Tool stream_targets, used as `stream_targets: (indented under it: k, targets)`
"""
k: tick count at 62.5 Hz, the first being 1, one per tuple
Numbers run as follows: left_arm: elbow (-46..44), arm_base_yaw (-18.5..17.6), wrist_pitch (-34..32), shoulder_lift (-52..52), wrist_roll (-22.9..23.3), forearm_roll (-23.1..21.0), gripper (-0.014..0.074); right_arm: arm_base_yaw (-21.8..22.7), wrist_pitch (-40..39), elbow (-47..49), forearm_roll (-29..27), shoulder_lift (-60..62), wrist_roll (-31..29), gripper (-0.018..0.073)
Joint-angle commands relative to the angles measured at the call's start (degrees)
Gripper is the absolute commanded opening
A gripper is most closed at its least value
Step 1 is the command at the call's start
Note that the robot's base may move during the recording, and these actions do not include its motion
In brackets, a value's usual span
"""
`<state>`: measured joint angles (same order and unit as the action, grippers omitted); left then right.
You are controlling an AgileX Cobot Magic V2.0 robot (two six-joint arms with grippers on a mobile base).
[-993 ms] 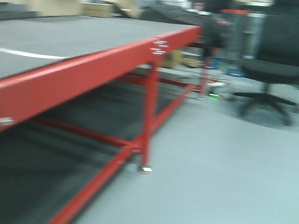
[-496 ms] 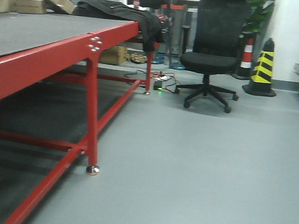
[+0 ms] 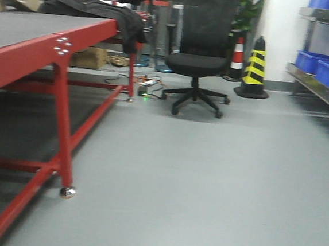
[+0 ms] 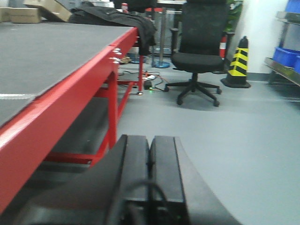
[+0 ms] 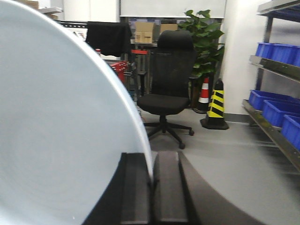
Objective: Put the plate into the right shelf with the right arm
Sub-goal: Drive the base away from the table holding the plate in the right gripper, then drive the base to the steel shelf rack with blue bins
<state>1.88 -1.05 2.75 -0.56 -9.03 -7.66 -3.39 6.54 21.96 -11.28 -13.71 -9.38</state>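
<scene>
Front view: A red-framed table with a grey top occupies the left. A dark garment lies at the far corner of its top and hangs over the long edge there. Beyond that corner a black office chair stands on the grey floor. A yellow-and-black cone and a red-and-white cone stand beside it near the back wall. The right shelf runs along the right side, with blue bins set behind its front rail. Neither arm appears in this view, and only a bit of the plate's edge shows at the top right corner.

Left wrist view: The left gripper has its two fingers pressed flat together with nothing between them. It hangs over open floor just off the long edge of the table. The chair and the yellow-and-black cone are ahead, and the shelf shows at the right margin.

Right wrist view: The right gripper is clamped on the rim of the plate, both fingers tight against it. The plate stands on edge and fills the left half of the view, its pale face turned to the camera. The shelf and bins lie to the right, well apart from the plate, which is not in the shelf. A potted plant stands behind the chair.
</scene>
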Motion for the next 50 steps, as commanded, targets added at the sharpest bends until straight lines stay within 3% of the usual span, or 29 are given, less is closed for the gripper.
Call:
stream_targets:
  k: [1,50]
  targets:
    - [0.59,-0.11,-5.16,-0.59,0.4,-0.47,-0.0128,0.27,-5.69,1.78,-0.32,-0.37,-0.21,0.0056]
    - [0.59,-0.11,-5.16,-0.59,0.4,-0.47,-0.0128,0.27,-5.69,1.78,-0.32,-0.37,-0.21,0.0056]
